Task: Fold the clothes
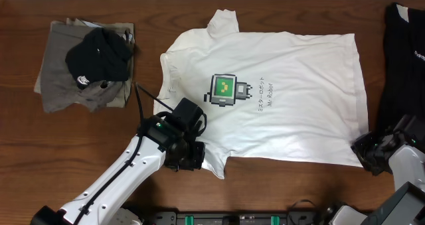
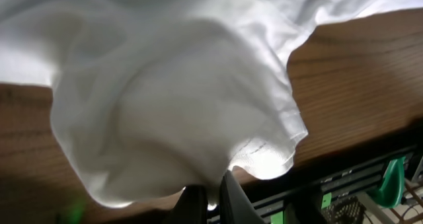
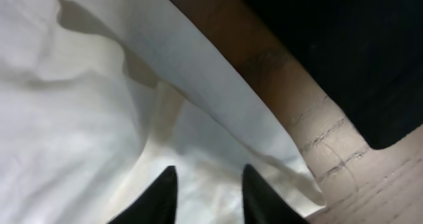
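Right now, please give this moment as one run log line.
shirt: white T-shirt spread on table | left pincer: shut on its sleeve | right pincer: open over hem corner | fold: not started

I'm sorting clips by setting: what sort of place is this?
Likely a robotics lab or test bench rather than a home: a robot arm reaching over a wooden table, a white T-shirt spread flat for folding, stacked garments beside it.
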Robot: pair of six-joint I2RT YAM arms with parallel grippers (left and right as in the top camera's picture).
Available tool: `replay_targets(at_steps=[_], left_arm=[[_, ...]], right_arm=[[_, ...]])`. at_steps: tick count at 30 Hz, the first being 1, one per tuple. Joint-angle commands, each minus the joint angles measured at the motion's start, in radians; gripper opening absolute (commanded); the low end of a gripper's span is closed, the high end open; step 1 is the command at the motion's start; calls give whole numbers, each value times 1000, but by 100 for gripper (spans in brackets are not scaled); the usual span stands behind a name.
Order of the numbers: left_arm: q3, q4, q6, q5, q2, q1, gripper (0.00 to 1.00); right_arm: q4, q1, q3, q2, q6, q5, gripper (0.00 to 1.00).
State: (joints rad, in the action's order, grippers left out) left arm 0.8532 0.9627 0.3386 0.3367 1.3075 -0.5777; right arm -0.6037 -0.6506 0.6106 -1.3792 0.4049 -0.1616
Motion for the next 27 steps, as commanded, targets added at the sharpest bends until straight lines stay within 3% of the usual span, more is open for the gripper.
replay_targets(at_steps=[1,5,7,13,19,24,27], left_arm=[[26,14,-17,-9,-10,-2,6],[26,29,-16,-10,-10,-1,6],[26,29,-16,-9,-10,-1,6],[29,29,-17,-9,-10,-1,6],[29,26,-17,-10,-10,-1,6],[30,20,-17,-16,-10,-1,6],[30,20,-17,-16,-10,-1,6]], right_arm=[[7,-5,-3,-3,6,-11,28],[8,-5,4,-3,6,-13,15],[-11,-5,6,-3,-2,-27,16],[-121,-5,7,-3,-19,-17,43],[-153,-5,2,-3,-20,20,47],[-117,-5,-24,-4,-16,86,45],[-66,-5,-40,-9,2,86,33]])
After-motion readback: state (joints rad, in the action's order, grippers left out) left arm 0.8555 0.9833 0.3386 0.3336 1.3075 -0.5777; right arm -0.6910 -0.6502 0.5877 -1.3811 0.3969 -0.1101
